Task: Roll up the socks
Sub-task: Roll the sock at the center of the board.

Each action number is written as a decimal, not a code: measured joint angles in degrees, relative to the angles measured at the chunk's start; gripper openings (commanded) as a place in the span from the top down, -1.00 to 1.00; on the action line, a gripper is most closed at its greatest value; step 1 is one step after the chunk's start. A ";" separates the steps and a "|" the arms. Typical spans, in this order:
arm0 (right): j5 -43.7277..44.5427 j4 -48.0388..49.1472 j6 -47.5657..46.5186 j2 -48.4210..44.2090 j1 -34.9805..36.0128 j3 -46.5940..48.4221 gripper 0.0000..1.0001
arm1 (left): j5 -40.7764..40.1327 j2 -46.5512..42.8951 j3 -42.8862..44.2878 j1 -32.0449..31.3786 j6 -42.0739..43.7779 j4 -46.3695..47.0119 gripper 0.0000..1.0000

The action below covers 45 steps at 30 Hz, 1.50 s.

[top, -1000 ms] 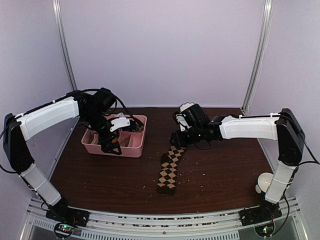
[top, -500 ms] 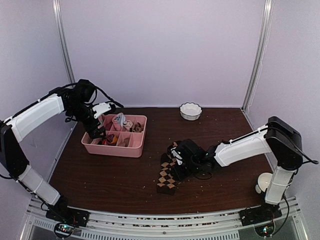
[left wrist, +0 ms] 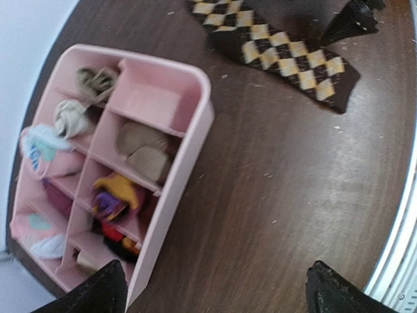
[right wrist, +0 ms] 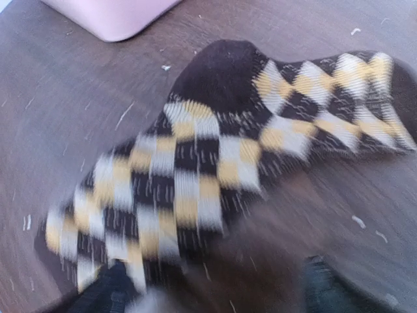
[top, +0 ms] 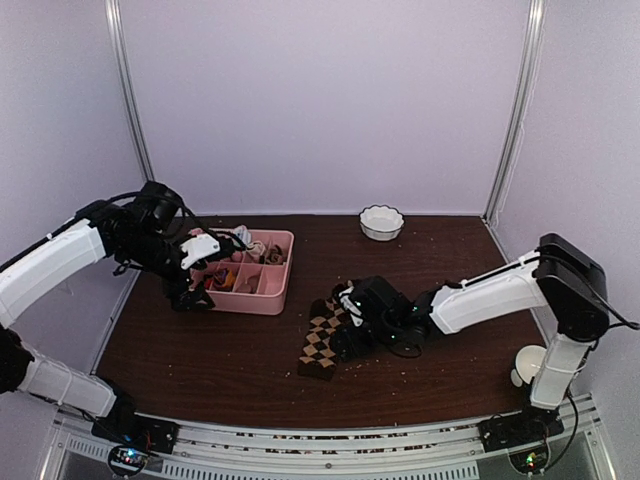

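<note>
A dark brown sock with tan argyle diamonds (top: 318,345) lies flat on the brown table, near the middle. The right wrist view shows it blurred (right wrist: 195,169), with its dark heel patch towards the pink tray. My right gripper (top: 343,335) hangs low at the sock's right edge; its jaws (right wrist: 218,287) stand open, one finger over the sock's edge and the other over bare table. My left gripper (top: 192,295) hovers at the tray's front left corner. It is open (left wrist: 218,297) with only table between its fingers, and the sock (left wrist: 280,55) lies far off.
A pink divided tray (top: 262,299) holding several small rolled bundles stands at the left; its wall (left wrist: 176,176) is beside my left fingers and its corner (right wrist: 111,16) is just beyond the sock. A white bowl (top: 381,221) sits at the back. A white round object (top: 527,368) stands by the right arm's base.
My right arm came forward and down to the sock and its jaws opened wide. The sock shifted left and lies shorter. My left arm drew back from over the tray to its front left.
</note>
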 measured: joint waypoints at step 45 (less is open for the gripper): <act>-2.29 31.28 -27.69 -5.25 14.01 -20.96 0.17 | 2.97 23.21 -4.50 -20.46 -3.50 23.87 -0.96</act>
